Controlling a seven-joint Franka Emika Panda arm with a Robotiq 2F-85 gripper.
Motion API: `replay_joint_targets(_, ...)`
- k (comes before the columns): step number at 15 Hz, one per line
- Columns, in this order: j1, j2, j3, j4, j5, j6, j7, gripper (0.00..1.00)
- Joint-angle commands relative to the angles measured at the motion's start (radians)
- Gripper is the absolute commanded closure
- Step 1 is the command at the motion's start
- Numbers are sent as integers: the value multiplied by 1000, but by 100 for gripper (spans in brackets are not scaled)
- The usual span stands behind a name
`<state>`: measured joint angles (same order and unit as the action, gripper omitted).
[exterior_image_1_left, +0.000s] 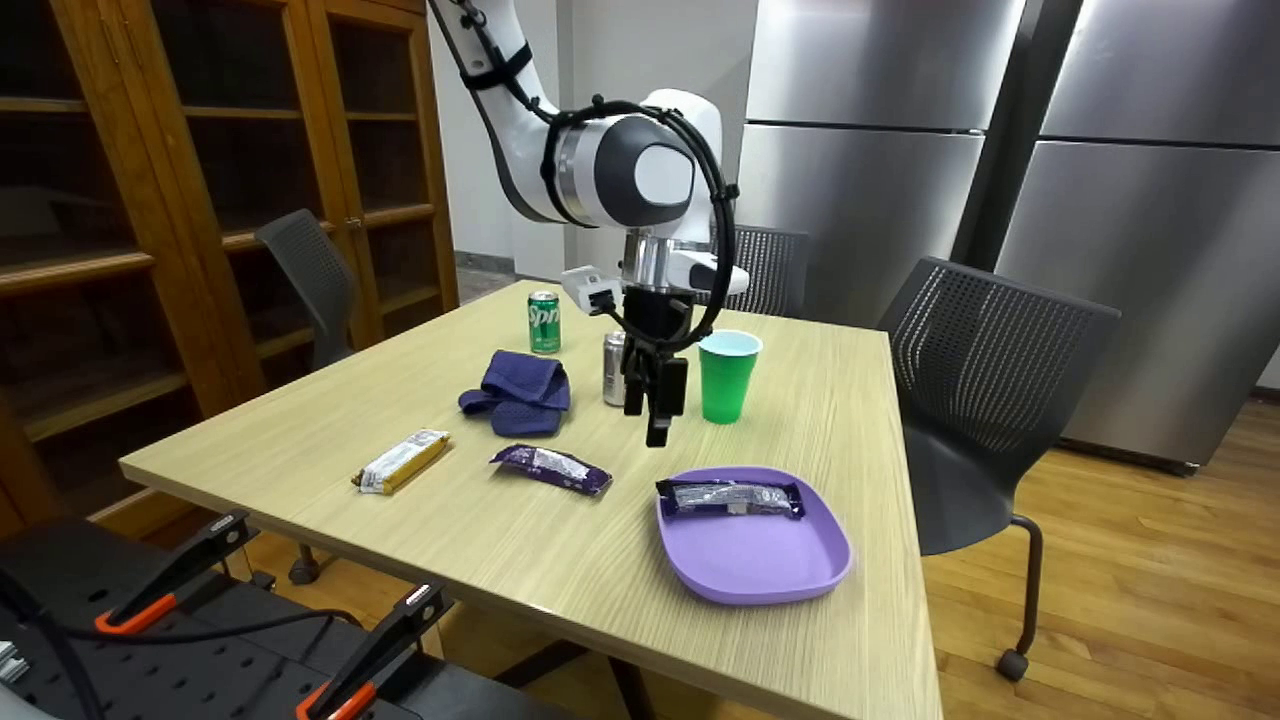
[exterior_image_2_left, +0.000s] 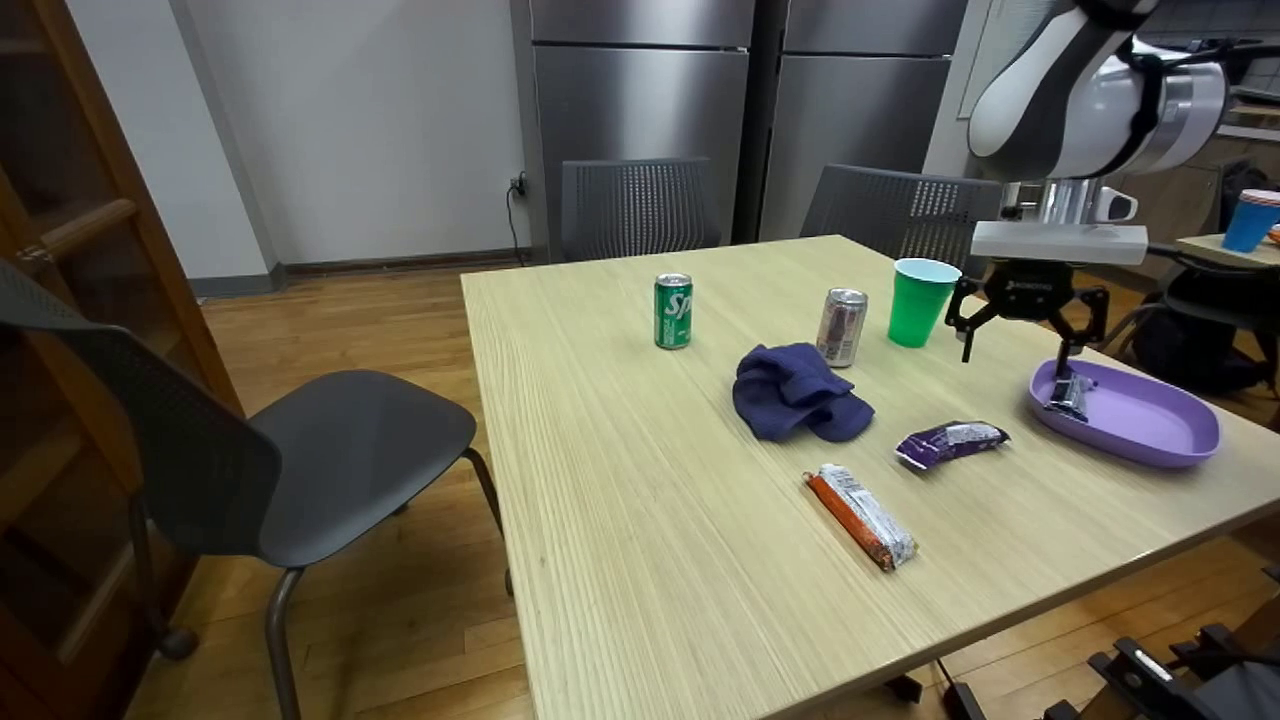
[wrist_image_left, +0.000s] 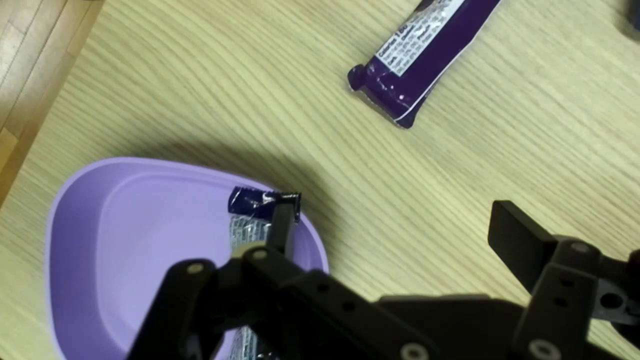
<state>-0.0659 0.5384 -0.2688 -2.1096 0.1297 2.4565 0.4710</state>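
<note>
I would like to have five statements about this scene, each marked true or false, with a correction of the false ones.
1. The gripper is open and holds nothing. True.
2. A wrapped bar lies in the purple tray. True.
3. This wrapped bar is the only bar in view. False: a second bar and a third bar lie on the table.
4. The green cup and the silver can stand upright. True.
5. The gripper hangs directly above the silver can. False: it hangs at the purple tray's edge.
</note>
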Motion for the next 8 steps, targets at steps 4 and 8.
replay_joint_targets(4,33,-69,52,-104,80,67,92,0)
replay_joint_targets(8,69,-82,73,-155,120,124,155,0)
